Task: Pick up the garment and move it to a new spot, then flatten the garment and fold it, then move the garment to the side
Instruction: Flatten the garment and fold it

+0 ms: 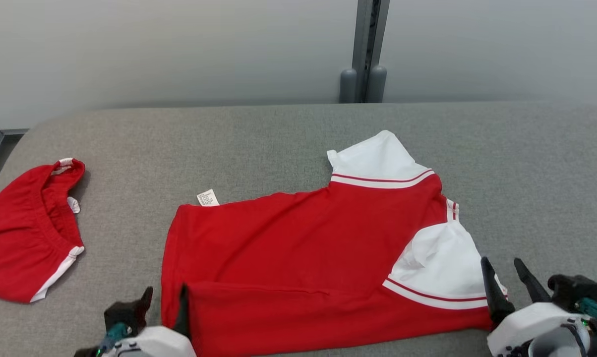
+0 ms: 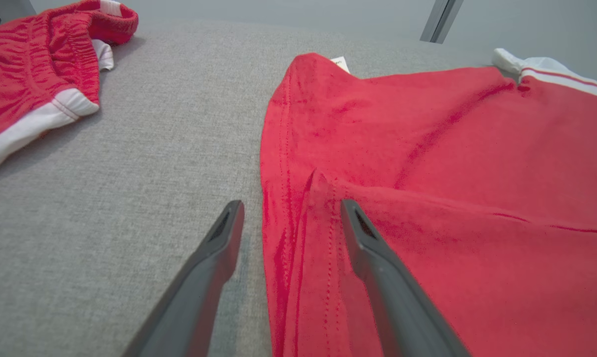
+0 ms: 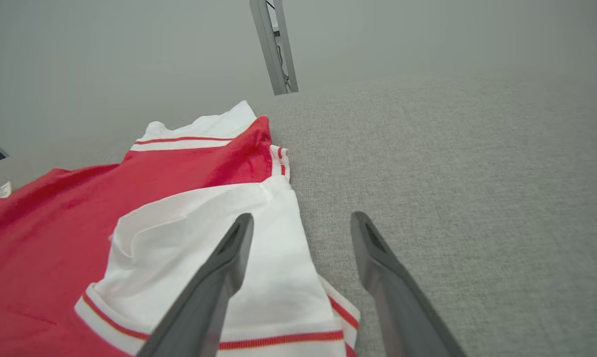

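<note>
The garment is a red shirt with white, red-striped sleeves, spread on the grey table with its near strip folded over. My left gripper stands open at the shirt's near left corner. In the left wrist view its jaws straddle the red hem edge, one finger over the table and one over the cloth. My right gripper is open at the near right. In the right wrist view it sits at the edge of the white sleeve, holding nothing.
Red shorts with white trim lie at the table's left edge, also in the left wrist view as red shorts. A grey post stands behind the table. Bare grey surface stretches to the right of the shirt.
</note>
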